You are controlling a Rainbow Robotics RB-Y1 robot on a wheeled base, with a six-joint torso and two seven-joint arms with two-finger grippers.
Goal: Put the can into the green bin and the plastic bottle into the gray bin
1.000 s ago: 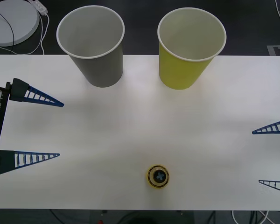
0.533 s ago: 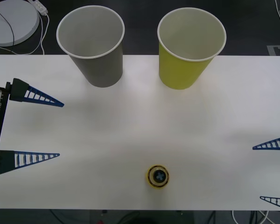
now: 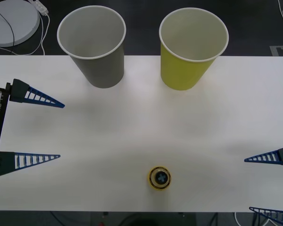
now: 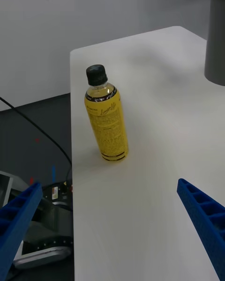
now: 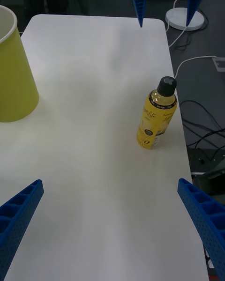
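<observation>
here i am holding both my grippers wide open over the white table (image 3: pixel 132 122), gripping nothing. my left gripper (image 3: pixel 59 130) is hanging at the left edge of the table, its two blue fingers spread far apart and pointing toward the middle. my right gripper (image 3: pixel 247 184) is sitting at the near right corner, fingers just as wide. the plastic bottle (image 3: pixel 159 178) is standing upright near the table's near edge, a little right of centre, between my two grippers and well apart from both. the gray bin (image 3: pixel 95 44) and the green bin (image 3: pixel 191 47) are standing upright side by side at the far edge, gray on the left.
</observation>
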